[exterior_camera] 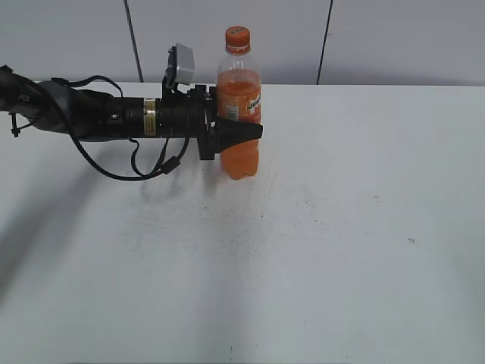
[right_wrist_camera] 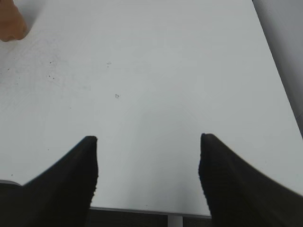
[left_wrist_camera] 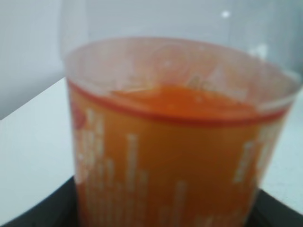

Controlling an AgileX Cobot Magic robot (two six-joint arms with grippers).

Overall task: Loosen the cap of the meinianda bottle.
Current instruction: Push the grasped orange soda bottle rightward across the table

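Left gripper (exterior_camera: 244, 130) is clamping the meinianda bottle (exterior_camera: 239, 114) mid-body, near the table's (exterior_camera: 341, 227) far edge; far finger hidden behind it. Cap (exterior_camera: 237, 36) is sitting on top. Right gripper (right_wrist_camera: 147, 163) is hanging spread wide, arm cut off.

We see a slim clear glossy plastic bottle of orange drink (exterior_camera: 239, 114) with a small ribbed orange plastic cap (exterior_camera: 237, 39), on a matt, faintly scuffed white table (exterior_camera: 341, 227); the blurred label looks smooth, perhaps film.
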